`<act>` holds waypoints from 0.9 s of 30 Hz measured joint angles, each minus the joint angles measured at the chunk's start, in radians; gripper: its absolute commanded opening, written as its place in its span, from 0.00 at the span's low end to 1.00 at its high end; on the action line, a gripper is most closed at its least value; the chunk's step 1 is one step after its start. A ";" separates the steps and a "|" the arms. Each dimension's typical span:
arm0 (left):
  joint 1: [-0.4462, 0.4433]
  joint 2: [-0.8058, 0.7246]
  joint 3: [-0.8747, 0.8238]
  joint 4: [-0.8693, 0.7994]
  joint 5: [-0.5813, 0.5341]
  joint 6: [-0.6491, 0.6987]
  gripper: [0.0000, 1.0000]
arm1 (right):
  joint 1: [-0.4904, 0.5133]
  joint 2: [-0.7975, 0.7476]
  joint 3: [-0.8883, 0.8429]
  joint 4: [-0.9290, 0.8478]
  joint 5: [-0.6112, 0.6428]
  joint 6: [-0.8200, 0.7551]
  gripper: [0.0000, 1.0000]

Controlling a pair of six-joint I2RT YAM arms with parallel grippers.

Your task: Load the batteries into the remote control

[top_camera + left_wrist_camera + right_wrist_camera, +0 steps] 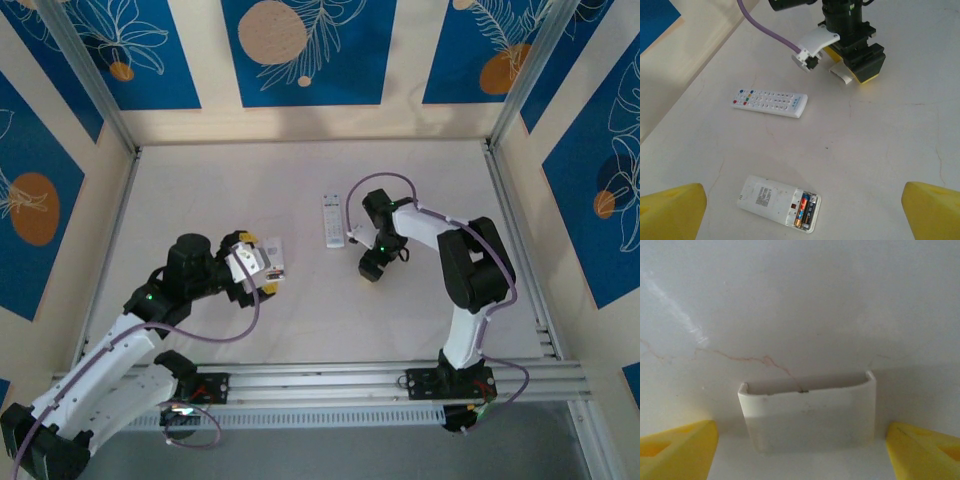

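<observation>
We look down on a pale white bench [300, 330] whose surface carries thin hairline cracks [755, 360]. Near its middle lies a slim buttons-up remote [769, 102], flat on the bench, with a few coloured keys at one end and a blue mark at the other. Cream walls close in three sides, and on them we find blue panels [300, 50] with white leaf outlines and orange or peach discs. Silver metal posts [85, 75] rise at the back corners. A ribbed metal rail [330, 380] runs along the near edge.

Robot lab cell (alu rails [330, 378], printed walls [340, 70])
</observation>
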 measured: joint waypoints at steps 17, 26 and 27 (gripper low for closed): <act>0.000 0.007 0.000 0.003 0.006 -0.004 1.00 | 0.042 -0.008 0.019 -0.009 -0.019 0.090 0.48; 0.081 0.027 -0.007 0.114 -0.127 -0.255 1.00 | 0.177 -0.168 0.106 -0.030 -0.100 0.583 0.46; 0.109 0.036 -0.004 0.116 -0.142 -0.289 1.00 | 0.212 -0.179 0.122 -0.030 -0.095 0.650 0.46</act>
